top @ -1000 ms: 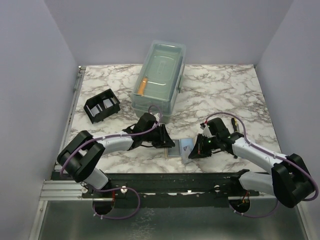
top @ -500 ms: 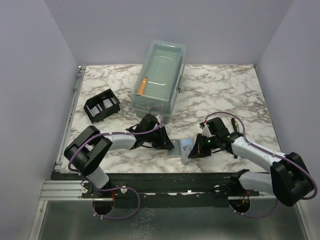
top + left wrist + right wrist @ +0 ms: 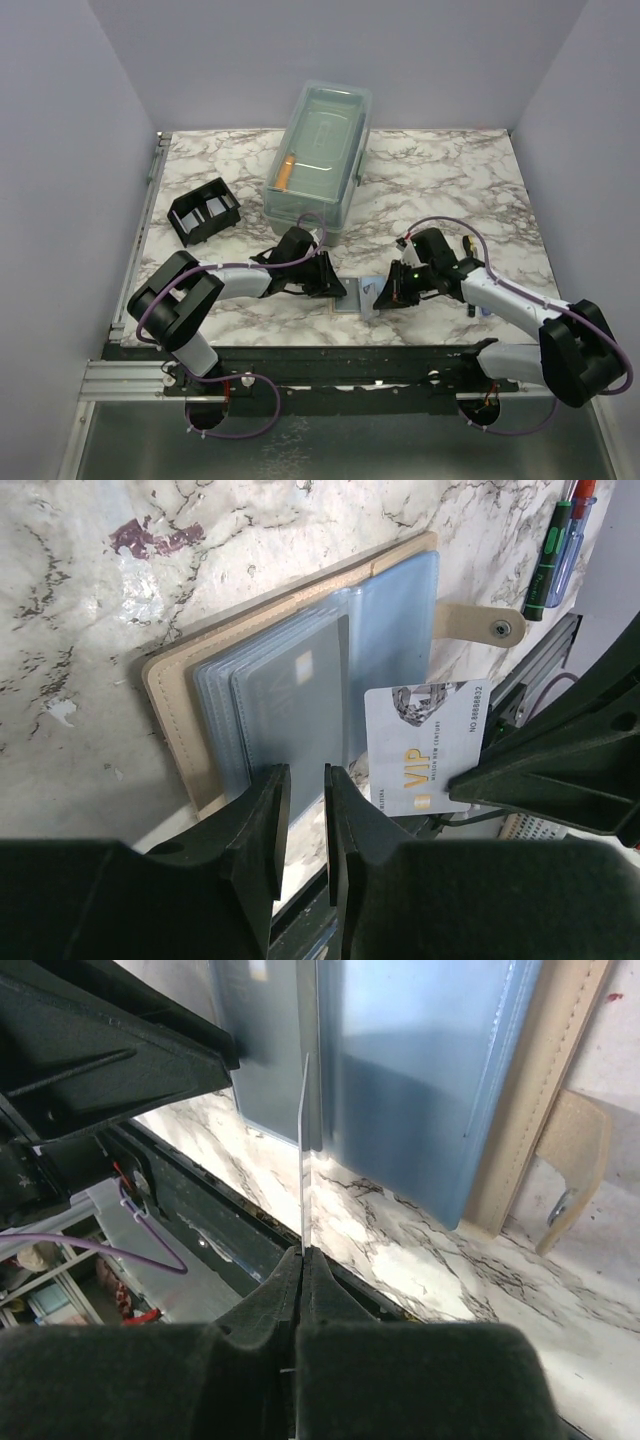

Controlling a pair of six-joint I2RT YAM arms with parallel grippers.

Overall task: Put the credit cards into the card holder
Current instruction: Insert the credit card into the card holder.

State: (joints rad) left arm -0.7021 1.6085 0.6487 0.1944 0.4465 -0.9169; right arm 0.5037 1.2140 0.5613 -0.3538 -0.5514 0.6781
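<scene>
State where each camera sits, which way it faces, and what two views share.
Top external: above and behind the arms, looking down at the marble table; both arms show.
Left wrist: on the left arm, looking down past the left tool at the tan card holder and VIP card.
Right wrist: behind the right tool, sighting along that card, edge-on, toward the holder's sleeves.
Shared: both wrist views show the card and holder.

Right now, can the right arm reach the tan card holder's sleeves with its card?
Probably yes: the right gripper holds the white card edge-on at the sleeves of the tan card holder; the left gripper sits beside, not across.
</scene>
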